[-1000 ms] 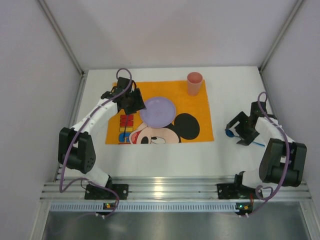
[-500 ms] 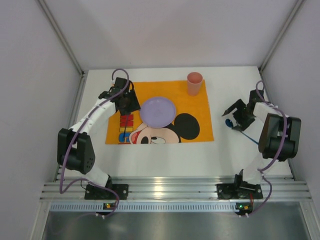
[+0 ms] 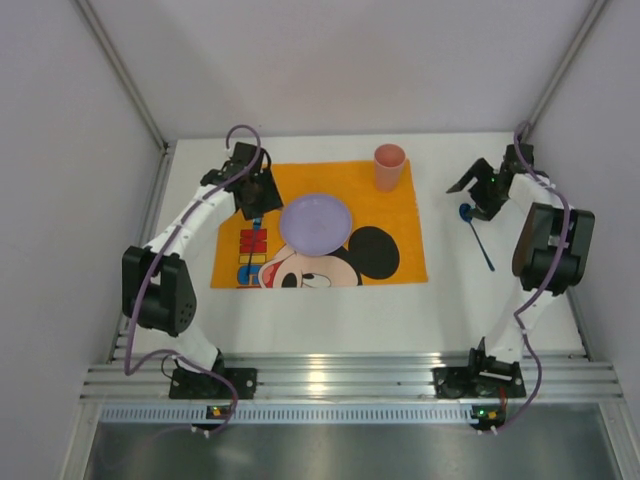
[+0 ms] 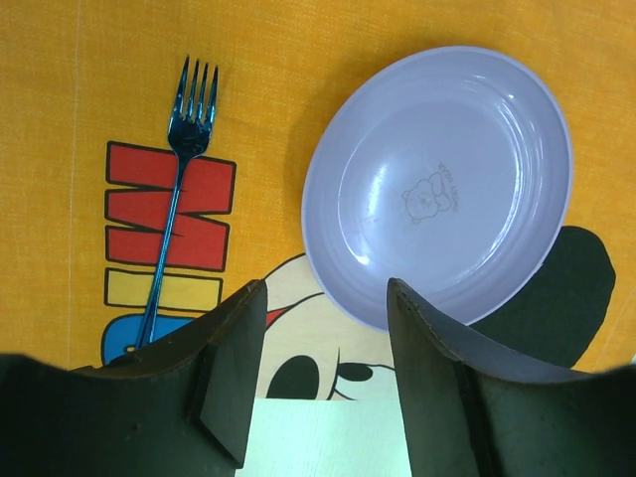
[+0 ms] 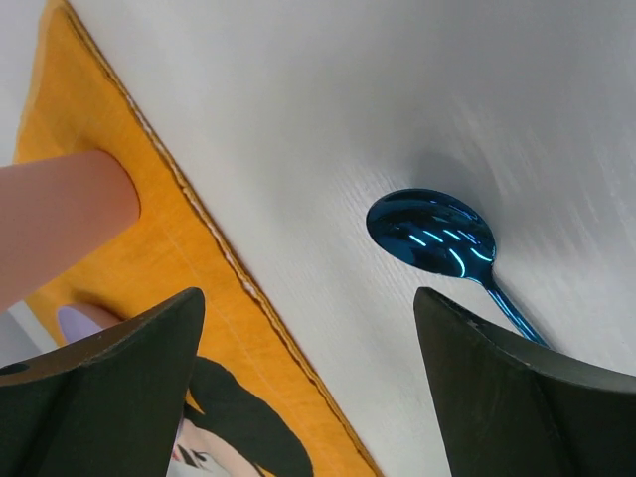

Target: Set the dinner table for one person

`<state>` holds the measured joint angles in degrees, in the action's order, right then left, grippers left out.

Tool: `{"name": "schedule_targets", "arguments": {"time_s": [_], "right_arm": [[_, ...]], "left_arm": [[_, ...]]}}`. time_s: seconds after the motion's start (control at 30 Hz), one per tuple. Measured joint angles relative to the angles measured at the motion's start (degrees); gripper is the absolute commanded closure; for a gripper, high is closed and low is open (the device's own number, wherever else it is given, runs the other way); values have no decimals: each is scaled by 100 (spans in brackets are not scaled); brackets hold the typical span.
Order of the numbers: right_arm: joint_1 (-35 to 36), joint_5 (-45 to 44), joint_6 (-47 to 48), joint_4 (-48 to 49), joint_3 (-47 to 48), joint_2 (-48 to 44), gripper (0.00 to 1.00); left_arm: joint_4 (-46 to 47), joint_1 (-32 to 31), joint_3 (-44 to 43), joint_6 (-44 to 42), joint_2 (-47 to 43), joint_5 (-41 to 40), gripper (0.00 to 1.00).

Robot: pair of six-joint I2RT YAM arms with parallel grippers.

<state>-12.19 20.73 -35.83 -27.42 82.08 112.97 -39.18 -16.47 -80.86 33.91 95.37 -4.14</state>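
Found the desk (image 3: 330,310) filling the whole floor of the booth, plain white, with its ridged metal rail (image 3: 330,378) along the near edge. Noted an orange placemat (image 3: 408,232) spread across its middle, nearer the far edge than the near one. Counted three things on that mat: a purple plate (image 4: 437,189) about central, a blue fork (image 4: 174,229) near the plate on the side toward the desk's left edge and not touching it, and a pink cup (image 3: 389,167) upright at the mat's far right corner. Spotted a blue spoon (image 5: 432,229) lying flat on bare desk between the mat and the right edge, well apart from the plate, bowl toward the far edge and handle trailing toward the near right corner.

Saw the left gripper (image 4: 325,288) raised above the mat's far left part, fingers spread and empty. Saw the right gripper (image 5: 308,298) likewise spread wide and empty, hanging over the far right part of the desk, above the spoon's bowl but not touching it.

Judged the step in hand to be fetching the spoon, the one piece not yet on the mat. Judged the setting otherwise close to done. Expected the next move to call for bringing the right gripper down across the thin handle, pinching it close to the desk without scraping, then laying it on the mat to the plate's right.
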Motion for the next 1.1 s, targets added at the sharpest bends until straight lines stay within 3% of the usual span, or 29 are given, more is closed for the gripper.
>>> {"name": "schedule_targets", "arguments": {"time_s": [0.23,0.37,0.7,0.97,1.1], "right_arm": [[0,-704,984,-660,55,-680,15],[-15,-1180,1410,-979,177,-811,22],[-37,-1578,2203,-1766,992,181,45],[101,-1784,2347,-2004,981,455,46],[278,-1812,2374,-2015,981,494,52]], "left_arm": [[-28,0,-190,-13,310,68,44],[-70,0,-372,-52,459,160,44],[-221,0,-831,-201,643,197,44],[-256,0,-831,-238,643,199,44],[-254,0,-831,-247,656,201,44]]}}
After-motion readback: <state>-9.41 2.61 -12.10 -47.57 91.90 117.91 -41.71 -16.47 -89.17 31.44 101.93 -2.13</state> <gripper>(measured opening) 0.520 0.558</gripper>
